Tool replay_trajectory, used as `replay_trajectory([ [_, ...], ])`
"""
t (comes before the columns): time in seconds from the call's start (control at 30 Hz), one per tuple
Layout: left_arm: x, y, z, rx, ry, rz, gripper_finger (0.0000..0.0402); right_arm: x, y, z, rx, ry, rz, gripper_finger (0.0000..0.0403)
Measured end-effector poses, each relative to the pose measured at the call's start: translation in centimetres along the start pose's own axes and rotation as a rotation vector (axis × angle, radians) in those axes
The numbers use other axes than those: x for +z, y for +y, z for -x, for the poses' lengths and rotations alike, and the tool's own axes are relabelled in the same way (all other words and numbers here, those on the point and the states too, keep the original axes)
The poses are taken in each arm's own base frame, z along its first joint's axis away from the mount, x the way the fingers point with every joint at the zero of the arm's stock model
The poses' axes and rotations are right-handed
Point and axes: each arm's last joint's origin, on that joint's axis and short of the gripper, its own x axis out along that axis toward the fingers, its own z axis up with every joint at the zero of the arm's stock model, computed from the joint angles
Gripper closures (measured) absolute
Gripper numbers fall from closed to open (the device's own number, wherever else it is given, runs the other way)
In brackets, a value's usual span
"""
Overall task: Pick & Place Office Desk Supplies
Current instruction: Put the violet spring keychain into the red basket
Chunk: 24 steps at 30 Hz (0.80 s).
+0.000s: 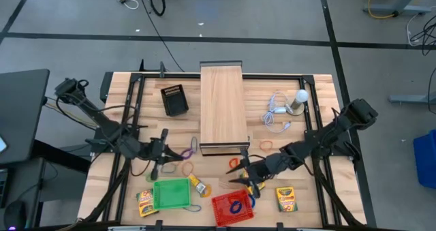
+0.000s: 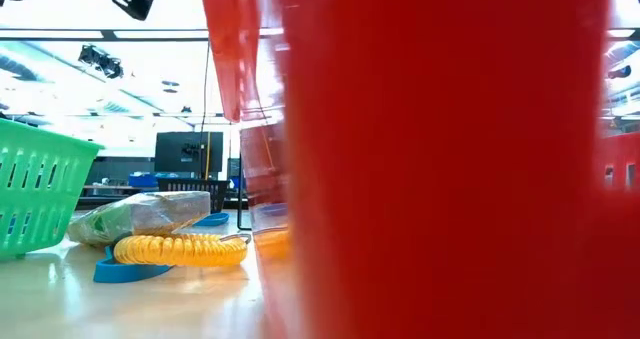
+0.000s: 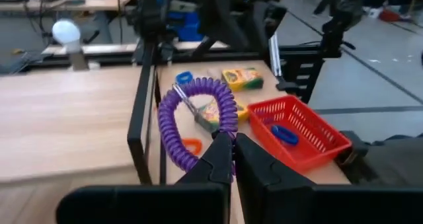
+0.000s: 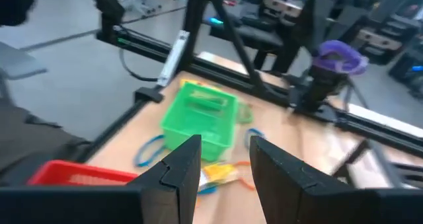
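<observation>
A purple coiled loop hangs clear of the table at my left gripper, which is shut on it left of the table's middle. My right gripper stands open and empty above the near middle. Below it sit a red basket holding a blue loop and a green basket. Crayon boxes lie at the near left and near right. Orange and other loops lie scattered on the wood. My left gripper pinches the purple coiled loop at one spot of its ring between the tips of its two fingers. The fingers come nearly level from the table's left. The rest of the coil stands out beyond the fingertips, lifted clear of the table.
A long pale wooden box lies across the middle. A white bulb with its cable stands at the far right and a black holder at the far left. In the low view a yellow coil rests on a blue loop.
</observation>
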Motion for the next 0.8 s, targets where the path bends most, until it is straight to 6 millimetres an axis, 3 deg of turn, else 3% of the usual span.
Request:
replay_trajectory([
  [0.13, 0.2, 0.1, -1.0, -0.056, -0.019, 0.0, 0.0395, -0.4, -1.8, -0.4, -0.048, 0.014, -0.005, 0.0249],
  [0.43, -0.5, 1.0, -4.2, -0.158, -0.029, 0.005, 0.0395, -0.4, -4.1, -0.8, -0.058, -0.023, 0.009, 0.0161],
  [0.8, -1.4, 2.2, -7.4, -0.25, -0.068, 0.037, 0.0395, -0.5, -4.7, -0.8, -0.08, -0.029, 0.091, 0.0154],
])
